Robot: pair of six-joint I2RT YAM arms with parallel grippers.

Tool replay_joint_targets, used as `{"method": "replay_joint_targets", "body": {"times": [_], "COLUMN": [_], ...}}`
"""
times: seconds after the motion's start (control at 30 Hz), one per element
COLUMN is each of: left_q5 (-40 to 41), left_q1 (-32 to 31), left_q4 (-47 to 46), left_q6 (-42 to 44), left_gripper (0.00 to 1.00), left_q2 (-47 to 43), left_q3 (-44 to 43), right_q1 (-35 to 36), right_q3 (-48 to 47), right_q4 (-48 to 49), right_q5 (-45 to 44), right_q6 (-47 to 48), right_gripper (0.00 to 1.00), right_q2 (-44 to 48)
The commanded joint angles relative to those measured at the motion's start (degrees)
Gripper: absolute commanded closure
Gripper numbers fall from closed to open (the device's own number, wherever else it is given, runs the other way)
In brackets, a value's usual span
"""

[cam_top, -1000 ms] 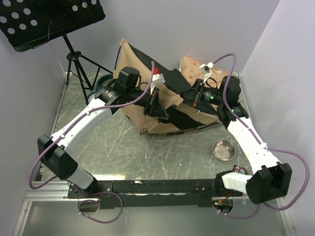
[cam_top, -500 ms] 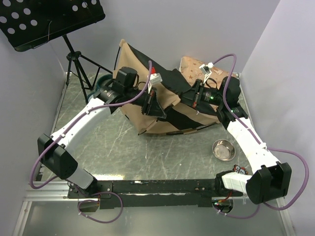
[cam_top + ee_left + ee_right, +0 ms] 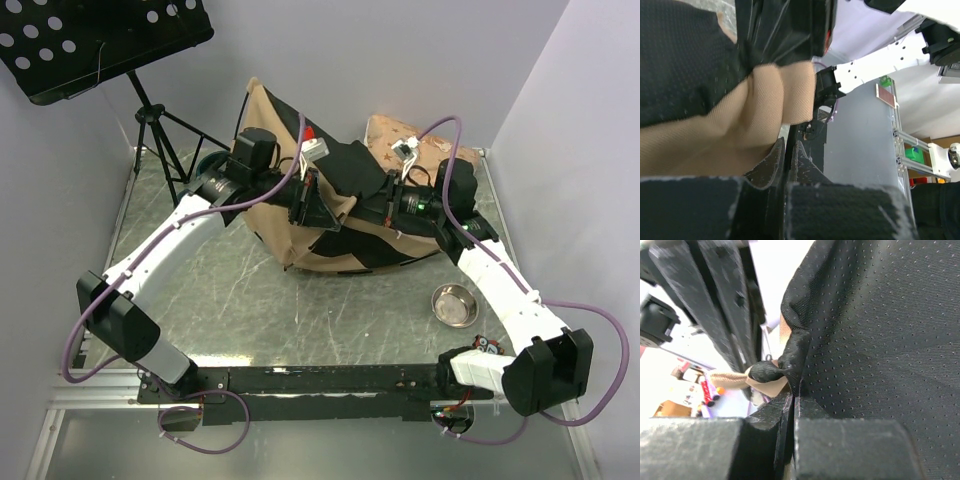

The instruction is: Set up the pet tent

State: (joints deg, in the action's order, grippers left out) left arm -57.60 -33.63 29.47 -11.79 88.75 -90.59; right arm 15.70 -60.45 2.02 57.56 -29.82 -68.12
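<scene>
The pet tent (image 3: pixel 300 235) lies collapsed at the back of the table, tan fabric with a black base panel (image 3: pixel 360 170) bunched on top. My left gripper (image 3: pixel 320 208) reaches in from the left and is shut on a thin black pole (image 3: pixel 792 131) of the tent, with tan fabric (image 3: pixel 765 105) bulging just beyond the left gripper's (image 3: pixel 789 143) tips. From the right, my right gripper (image 3: pixel 386 205) is shut on a pinched fold of the dotted black panel (image 3: pixel 875 325); its jaws meet at the right gripper's (image 3: pixel 793 398) tips. The two grippers are close together over the tent.
A pinkish-beige cushion (image 3: pixel 388 134) lies behind the tent. A steel bowl (image 3: pixel 455 304) sits front right, a blue bowl (image 3: pixel 208 163) peeks out behind the left arm. A music stand (image 3: pixel 100 40) and its tripod occupy the back left corner. Walls close in on three sides.
Both grippers have drawn a little closer together, the right one sliding left. The black panel has bunched up between them.
</scene>
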Motion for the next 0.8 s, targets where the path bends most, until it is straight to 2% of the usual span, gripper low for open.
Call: {"method": "replay_joint_targets", "body": {"times": [0.0, 0.23, 0.33, 0.47, 0.6, 0.67, 0.77], "left_q5": [2.7, 2.2, 1.0, 2.8, 3.7, 5.7, 9.1], "left_q1": [0.3, 0.0, -0.2, -0.2, -1.1, -2.3, -3.5], "left_q4": [-0.8, -3.5, -5.2, -4.7, -6.0, -8.0, -11.7], "left_q6": [-5.0, -5.4, -2.3, 3.9, 10.0, 13.8, 17.6], "left_gripper": [0.99, 0.99, 0.99, 0.99, 0.99, 0.99, 0.99], "left_q2": [0.6, -0.1, -2.3, -6.9, -11.7, -15.0, -19.0], "left_q3": [-3.1, -3.2, -1.3, 0.7, 5.5, 9.2, 14.4], "right_q1": [1.6, 4.3, 4.5, 4.4, 3.8, 2.7, 1.0], "right_q3": [-2.7, -3.8, -5.6, -10.3, -13.9, -15.0, -16.6], "right_q4": [-4.2, -7.6, -8.3, -14.9, -23.2, -26.6, -32.4], "right_q5": [0.6, -0.9, 2.5, 5.1, 5.0, 6.3, 7.3], "right_q6": [6.4, 12.8, 14.0, 21.0, 27.6, 29.3, 34.5], "right_gripper": [1.0, 1.0, 1.0, 0.43, 0.08, 0.0, 0.0], "right_q2": [2.3, 3.3, 3.1, 4.1, 6.6, 7.5, 8.6]}}
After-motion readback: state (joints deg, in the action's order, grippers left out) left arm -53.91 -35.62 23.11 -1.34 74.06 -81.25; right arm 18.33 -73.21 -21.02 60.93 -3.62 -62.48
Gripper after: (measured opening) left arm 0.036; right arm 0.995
